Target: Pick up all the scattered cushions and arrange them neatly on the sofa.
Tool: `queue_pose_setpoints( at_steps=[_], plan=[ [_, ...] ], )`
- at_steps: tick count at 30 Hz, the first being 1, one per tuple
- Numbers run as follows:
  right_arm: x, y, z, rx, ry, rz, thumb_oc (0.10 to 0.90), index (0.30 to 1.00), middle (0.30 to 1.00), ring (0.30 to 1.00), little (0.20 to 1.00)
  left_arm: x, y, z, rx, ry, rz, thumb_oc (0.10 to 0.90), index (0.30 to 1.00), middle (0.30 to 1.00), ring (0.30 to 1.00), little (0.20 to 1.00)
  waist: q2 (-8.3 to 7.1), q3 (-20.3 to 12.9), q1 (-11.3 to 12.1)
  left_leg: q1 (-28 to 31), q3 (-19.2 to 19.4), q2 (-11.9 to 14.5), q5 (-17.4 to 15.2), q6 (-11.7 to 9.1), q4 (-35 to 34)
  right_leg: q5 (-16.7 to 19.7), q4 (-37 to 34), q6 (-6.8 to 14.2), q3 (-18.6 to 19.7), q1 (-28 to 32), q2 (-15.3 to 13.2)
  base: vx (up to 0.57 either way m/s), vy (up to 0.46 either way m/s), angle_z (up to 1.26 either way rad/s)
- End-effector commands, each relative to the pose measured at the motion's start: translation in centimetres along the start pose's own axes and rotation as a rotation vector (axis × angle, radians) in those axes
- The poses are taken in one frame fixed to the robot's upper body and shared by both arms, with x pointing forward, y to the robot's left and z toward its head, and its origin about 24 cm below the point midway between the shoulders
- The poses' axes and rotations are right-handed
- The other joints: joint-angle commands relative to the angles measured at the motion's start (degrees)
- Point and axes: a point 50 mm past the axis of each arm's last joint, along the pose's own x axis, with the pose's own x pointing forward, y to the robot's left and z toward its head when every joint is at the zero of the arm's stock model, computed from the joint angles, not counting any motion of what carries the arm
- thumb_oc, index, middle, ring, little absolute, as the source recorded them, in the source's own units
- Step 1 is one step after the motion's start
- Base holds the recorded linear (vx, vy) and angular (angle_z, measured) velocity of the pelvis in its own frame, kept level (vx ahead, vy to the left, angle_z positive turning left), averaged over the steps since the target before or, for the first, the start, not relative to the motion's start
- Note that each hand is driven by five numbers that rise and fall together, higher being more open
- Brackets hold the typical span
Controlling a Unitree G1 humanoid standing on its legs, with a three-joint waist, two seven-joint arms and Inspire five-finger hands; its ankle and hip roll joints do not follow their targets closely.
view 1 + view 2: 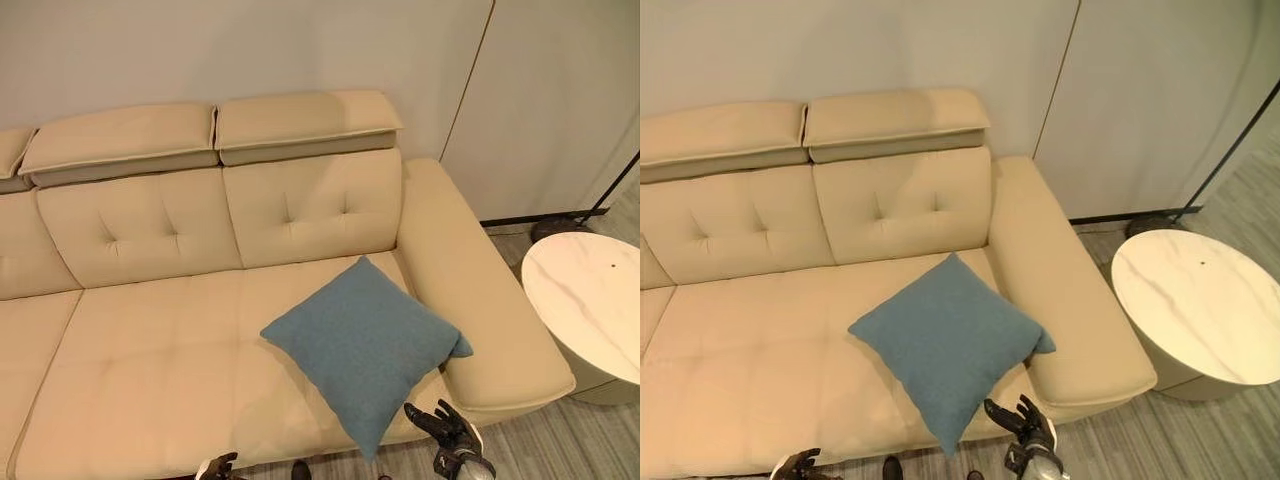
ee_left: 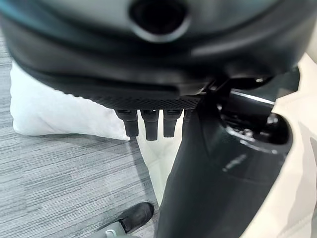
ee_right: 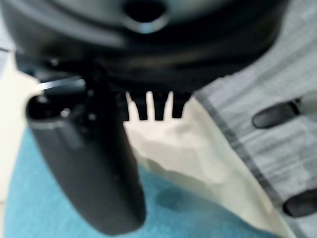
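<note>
Sofa [image 1: 150,370]: holding one blue cushion [image 1: 365,345] at 4 o'clock, lying flat.
Right hand [image 1: 447,428]: hovering spread beside cushion's corner.
Left hand [image 1: 218,466]: fingers' state, spread.

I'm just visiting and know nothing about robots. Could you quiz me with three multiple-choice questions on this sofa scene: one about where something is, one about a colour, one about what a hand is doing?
1. Where does the cushion lie?
A. on the sofa seat by its armrest
B. on the round table
C. on top of the backrest

2. What colour is it?
A. red
B. blue
C. black

3. How is the right hand?
A. curled round the cushion
B. open, holding nothing
C. flat on the table

Answers: 1 A, its corner touches the armrest. 2 B, blue fabric on the beige seat. 3 B, its fingers spread free just right of the cushion's front corner.
</note>
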Motion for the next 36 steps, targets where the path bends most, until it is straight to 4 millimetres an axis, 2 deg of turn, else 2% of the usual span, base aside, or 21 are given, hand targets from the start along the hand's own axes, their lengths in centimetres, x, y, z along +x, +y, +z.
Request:
queue_pose_setpoints(
  at_steps=[1,5,8,9,10,12,13,14,17,22,26,30,34,35,36],
  plan=[
    [0.9,2.8,4.0,0.122,-0.155,0.063,0.8,0.9,0.9,0.9,0.9,0.5,0.6,2.0,-0.011,-0.066,0.038,0.8,0.9,0.9,0.9,0.9,-0.14,2.41,1.39,1.19,-2.73,-1.06,-7.54,-0.9,1.3,0.6,1.57,2.63,-2.73,-3.18,-1.85,0.02,0.025,0.04],
    [1.0,4.0,4.3,0.104,-0.154,0.089,0.8,0.9,0.9,0.9,0.9,0.6,1.0,3.2,-0.063,-0.109,0.069,0.8,0.9,0.9,0.9,0.9,0.53,3.0,1.99,0.23,-3.2,-1.28,-7.38,-0.96,1.49,0.64,1.21,2.64,-3.18,-3.52,-2.03,0.0,0.019,0.03],
    [1.0,5.1,5.1,0.064,-0.179,0.116,0.8,0.9,0.9,0.9,0.9,0.7,2.4,6.0,-0.14,-0.213,0.134,0.8,0.9,0.9,0.9,0.9,0.78,3.44,2.44,-0.89,-3.62,-1.38,-6.99,-0.94,1.44,0.71,1.03,2.68,-3.54,-4.35,-2.1,0.0,0.033,0.04],
    [1.0,5.1,5.1,0.064,-0.179,0.116,0.8,0.9,0.9,0.9,0.9,0.7,2.4,6.0,-0.14,-0.213,0.134,0.8,0.9,0.9,0.9,0.9,0.78,3.44,2.44,-0.9,-3.62,-1.38,-6.99,-0.94,1.45,0.71,1.03,2.68,-3.54,-4.35,-2.1,0.01,0.03,0.13],
    [1.1,5.2,5.4,0.048,-0.189,0.124,0.8,0.9,0.9,0.9,0.9,0.6,3.4,8.2,-0.163,-0.294,0.165,0.8,0.9,0.9,0.9,0.9,0.7,3.54,2.48,-1.51,-3.87,-1.39,-6.85,-0.9,1.31,0.78,0.95,2.77,-3.6,-4.81,-2.16,0.01,0.034,0.18],
    [1.0,5.5,5.9,0.043,-0.206,0.136,0.8,0.9,0.9,0.9,0.9,0.3,4.5,10.9,-0.198,-0.392,0.198,0.8,0.9,0.9,0.9,0.9,0.5,3.7,2.44,-2.26,-3.98,-1.34,-6.72,-0.91,1.3,0.87,1.03,2.84,-3.65,-5.56,-2.19,0.0,0.036,0.16],
    [1.0,5.5,5.9,0.044,-0.206,0.136,0.8,0.9,0.9,0.9,0.9,0.3,4.5,10.9,-0.198,-0.392,0.198,0.8,0.9,0.9,0.9,0.9,0.48,3.67,2.44,-2.32,-3.99,-1.34,-6.72,-0.91,1.32,0.87,1.05,2.84,-3.65,-5.61,-2.2,-0.03,0.034,0.05],
    [1.0,5.9,6.3,0.039,-0.223,0.152,0.8,0.9,0.9,0.9,0.9,-0.2,5.5,13.8,-0.219,-0.495,0.218,0.8,0.9,0.9,0.9,0.9,0.13,3.86,2.32,-3.4,-3.95,-1.24,-6.61,-0.89,1.4,1.05,1.16,2.87,-3.54,-6.56,-2.19,-0.03,0.039,0.0],
    [0.9,6.7,7.2,0.028,-0.248,0.177,0.8,0.9,0.9,0.9,0.9,-1.5,7.1,18.3,-0.255,-0.651,0.256,0.8,0.9,0.9,0.9,0.9,-0.68,4.43,2.03,-5.53,-3.83,-1.13,-6.64,-0.79,2.01,1.46,1.5,2.85,-3.05,-8.64,-2.08,-0.06,0.041,-0.03],
    [0.5,8.8,9.4,0.001,-0.325,0.249,0.8,0.9,0.9,0.9,0.9,-5.0,10.1,26.0,-0.285,-0.908,0.331,0.8,0.9,0.9,0.9,0.9,-3.08,6.57,1.06,-11.84,-3.24,-0.73,-7.42,-0.51,6.52,2.51,3.38,2.67,-1.23,-14.06,-2.0,-0.09,0.032,-0.14],
    [0.3,10.1,11.4,-0.049,-0.386,0.303,0.8,0.9,0.9,0.9,0.9,-8.3,13.2,31.2,-0.253,-1.052,0.401,0.8,0.9,0.9,0.9,0.9,-4.87,7.99,0.07,-17.09,-2.81,-0.52,-8.45,-0.48,11.11,3.52,5.01,2.61,-0.04,-18.13,-2.07,-0.07,0.026,-0.13],
    [0.2,10.7,12.3,-0.082,-0.413,0.337,0.8,0.9,0.9,0.9,0.9,-10.7,15.2,34.3,-0.259,-1.132,0.434,0.8,0.9,0.9,0.9,0.9,-6.18,8.76,-0.7,-19.98,-2.33,-0.19,-9.22,-0.4,13.52,4.31,5.49,2.84,0.92,-20.61,-1.89,-0.02,0.017,-0.19],
    [0.0,11.3,12.8,-0.105,-0.428,0.365,0.8,0.9,0.9,0.9,0.9,-12.2,16.2,35.9,-0.335,-1.182,0.388,0.8,0.9,0.9,0.9,0.9,-6.98,9.26,-1.35,-21.69,-2.02,0.17,-9.7,-0.43,14.9,4.86,5.42,3.11,1.51,-22.12,-1.83,0.01,0.018,-0.11],
    [0.0,11.4,12.9,-0.111,-0.433,0.375,0.8,0.9,0.9,0.9,0.9,-12.8,16.8,36.6,-0.375,-1.2,0.374,0.8,0.9,0.9,0.9,0.9,-6.89,9.11,-1.61,-21.89,-2.37,0.57,-11.6,-0.66,15.25,4.23,5.24,3.52,1.9,-22.33,-1.49,-0.01,0.02,-0.09],
    [0.0,11.5,13.0,-0.111,-0.436,0.376,0.8,0.9,0.9,0.9,0.9,-12.9,16.9,36.6,-0.376,-1.203,0.375,0.8,0.9,0.9,0.9,0.9,-7.25,9.4,-1.75,-22.71,-1.77,0.38,-9.88,-0.43,15.36,5.31,5.38,3.22,1.79,-23.13,-1.82,0.09,0.043,-0.13]
  ],
)
